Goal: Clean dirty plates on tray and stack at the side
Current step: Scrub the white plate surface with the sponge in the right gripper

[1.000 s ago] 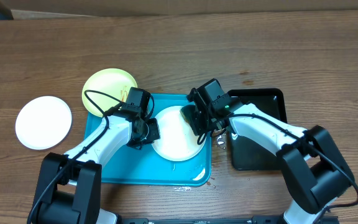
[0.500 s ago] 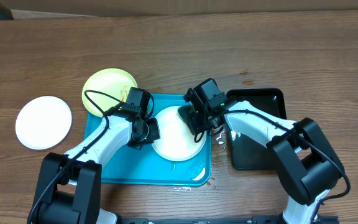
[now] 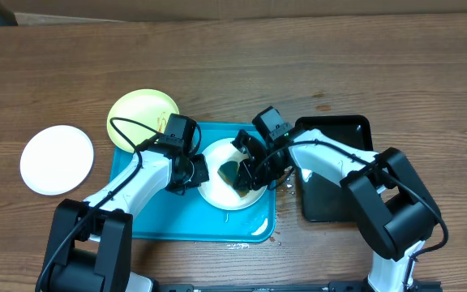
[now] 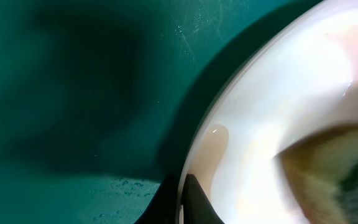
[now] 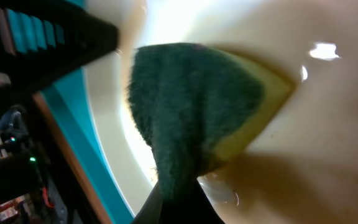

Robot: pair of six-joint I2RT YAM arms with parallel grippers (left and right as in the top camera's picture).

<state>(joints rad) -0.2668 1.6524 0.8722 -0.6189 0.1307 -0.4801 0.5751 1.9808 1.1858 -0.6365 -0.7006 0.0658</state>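
Wood-grain bench [image 3: 242, 65] fills the overhead view, and on it the count is three plates, two trays and one sponge. One white plate [image 3: 56, 159] lies alone on the bench at the left, well apart from the trays. The yellow-green plate [image 3: 140, 113] sits at the far left corner of the turquoise tray [image 3: 148, 219], its edge overlapping that corner. The other white plate [image 3: 217, 193] lies inside the turquoise tray, the only dish in it. The black tray [image 3: 339, 203] stands just beside, on the right; the right arm hides most of it, so its contents cannot be told. The left pincer [image 3: 193, 172] is at this plate's left rim. The right pincer [image 3: 248, 175] presses the sponge [image 3: 232, 172] onto the plate. A second ago the right pincer stood over the plate's far right edge with the sponge hidden beneath it; it has since swung toward the plate's middle, while the left arm has not moved.

From the left wrist, the left pincer [image 4: 180, 202] is pressed together on the rim of the plate [image 4: 278, 93], over the tray [image 4: 73, 93]; the sponge [image 4: 334, 168] shows at the right.

From the right wrist, the right pincer [image 5: 176, 202] pinches the sponge [image 5: 185, 106] (dark green face, yellow body) against the wet plate [image 5: 328, 143].
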